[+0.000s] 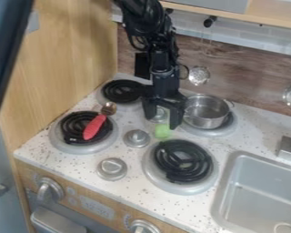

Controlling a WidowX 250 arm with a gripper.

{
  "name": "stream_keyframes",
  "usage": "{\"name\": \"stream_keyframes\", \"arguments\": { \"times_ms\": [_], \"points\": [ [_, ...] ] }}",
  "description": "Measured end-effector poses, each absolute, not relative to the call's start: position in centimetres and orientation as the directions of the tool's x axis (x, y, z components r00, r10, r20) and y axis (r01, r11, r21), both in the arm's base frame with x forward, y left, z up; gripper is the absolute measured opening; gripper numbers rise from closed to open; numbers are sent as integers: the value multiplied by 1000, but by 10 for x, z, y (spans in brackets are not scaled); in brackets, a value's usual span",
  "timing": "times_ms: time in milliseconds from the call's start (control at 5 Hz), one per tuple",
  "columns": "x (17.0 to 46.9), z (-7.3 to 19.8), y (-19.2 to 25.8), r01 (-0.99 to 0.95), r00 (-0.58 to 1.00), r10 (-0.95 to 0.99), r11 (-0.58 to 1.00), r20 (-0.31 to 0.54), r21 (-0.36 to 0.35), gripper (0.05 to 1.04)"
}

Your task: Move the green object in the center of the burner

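Centrally, in the camera view, a black gripper point(162, 121) hangs over a speckled white counter point(127, 159) in a toy kitchen, its two fingers spread apart and clenched on nothing. A small green object point(163, 131) sits just below the fingertips on the countertop, outside the coils and just beside the edge of the near-right burner point(183, 160), at the side of it toward the wall; whether it touches the rim cannot be told. To the left of the green object stands a round silver knob point(136, 138), with a second knob point(112, 169) nearer the camera and a third point(160, 114) seen between the gripper's fingers. A metal pot point(206, 111) rests on the far-right burner point(223, 130), to the right of the gripper. At left, a spoon with a red handle point(94, 127) lies across the near-left burner point(75, 145), its bowl end over the rim, pointing toward the wall. The far-left burner point(122, 91) is beyond it. A gray sink point(260, 191) is set into the counter at lower right, while a metal skimmer point(199, 75) hangs against the wood-patterned wall point(239, 79).
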State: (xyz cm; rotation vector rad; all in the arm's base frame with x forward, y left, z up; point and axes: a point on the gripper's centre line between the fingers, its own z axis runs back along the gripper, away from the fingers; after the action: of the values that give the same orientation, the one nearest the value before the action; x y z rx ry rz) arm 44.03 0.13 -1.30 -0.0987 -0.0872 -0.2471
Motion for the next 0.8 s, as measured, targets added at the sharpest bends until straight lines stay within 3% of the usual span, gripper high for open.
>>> {"name": "stream_keyframes", "arguments": {
  "times_ms": [600,800],
  "points": [
    [449,-44,6,228,974,-227,970,16,-85,958],
    [453,-44,5,229,974,-228,969,16,-90,675]
  ]
}}
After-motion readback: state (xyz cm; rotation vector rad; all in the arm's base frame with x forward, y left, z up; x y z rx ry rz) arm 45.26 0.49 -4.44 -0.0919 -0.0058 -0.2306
